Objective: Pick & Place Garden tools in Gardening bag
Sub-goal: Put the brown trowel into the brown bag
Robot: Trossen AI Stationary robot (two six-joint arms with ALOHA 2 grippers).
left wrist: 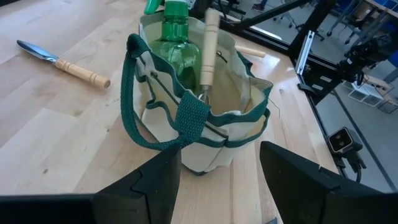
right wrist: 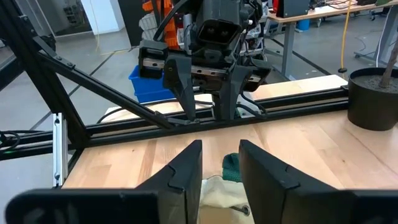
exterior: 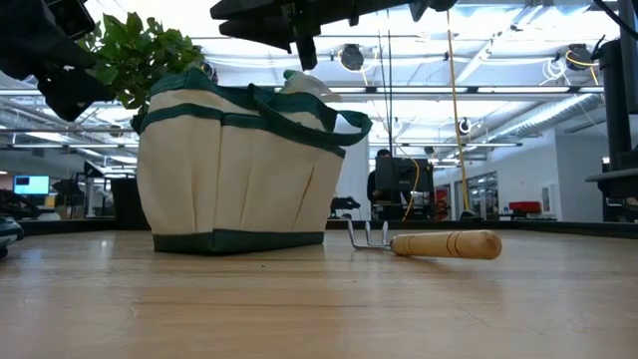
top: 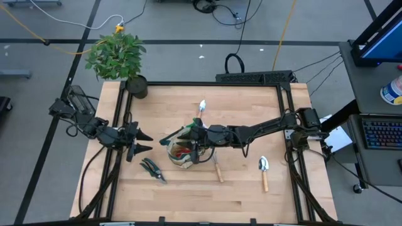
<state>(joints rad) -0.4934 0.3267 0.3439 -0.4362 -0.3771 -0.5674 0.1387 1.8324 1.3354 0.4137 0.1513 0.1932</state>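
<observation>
The desk (top: 239,188) is a pale wood-plank surface bounded by a black metal frame, standing on grey flooring with cables trailing across it. The gardening bag (top: 183,152) sits near the centre of the high view; the left wrist view shows a green spray bottle (left wrist: 176,43) and a wooden-handled tool (left wrist: 209,50) standing inside it. The right gripper (top: 182,135) is over the bag's upper-left rim, fingers narrowly parted and holding nothing. The left gripper (top: 141,142) hovers just left of the bag, fingers spread wide and empty.

Dark green pruning shears (top: 152,169) lie lower left of the bag. A rake (exterior: 427,242) lies just right of the bag, a trowel (top: 264,171) farther right, and another silver tool (top: 201,107) above the bag.

A potted plant (top: 119,59) stands at the desk's upper-left corner. The low view shows an open workshop with ceiling lights and equipment beyond the desk.
</observation>
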